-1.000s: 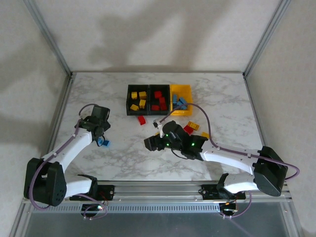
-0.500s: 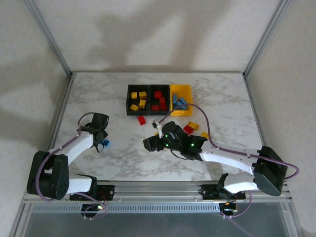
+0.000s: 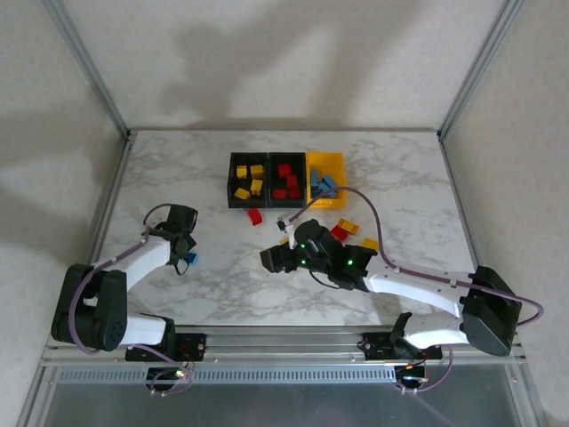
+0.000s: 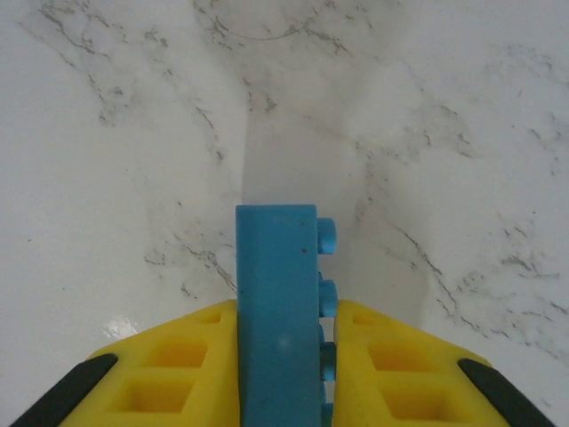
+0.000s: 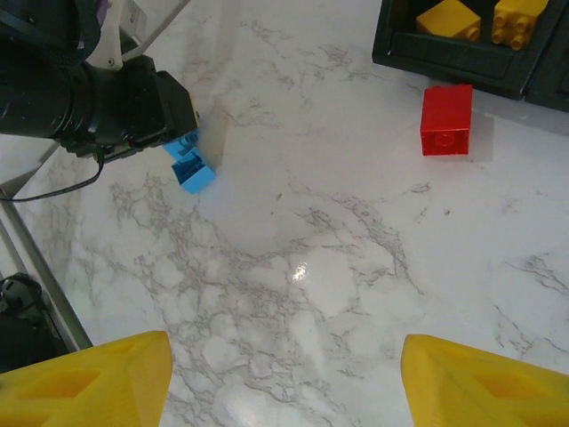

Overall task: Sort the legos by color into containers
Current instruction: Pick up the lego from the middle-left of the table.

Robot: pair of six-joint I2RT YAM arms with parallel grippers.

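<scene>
1. The marble table (image 3: pixel 178 169) takes up the middle of the overhead frame.
2. The joined bins (image 3: pixel 270 178) sit at upper centre, holding yellow, red and blue bricks in turn.
3. The right gripper (image 5: pixel 284 382) hangs over bare marble with its yellow fingers (image 5: pixel 89 387) spread to the bottom corners and nothing between them.
4. The left gripper (image 4: pixel 283 307), at centre left in the overhead frame, is clenched on a blue brick (image 4: pixel 276 285). The brick stands between both pads, studs facing right, and juts past the tips.
5. A red brick (image 5: pixel 446 119) lies loose just below the black bins.
</scene>
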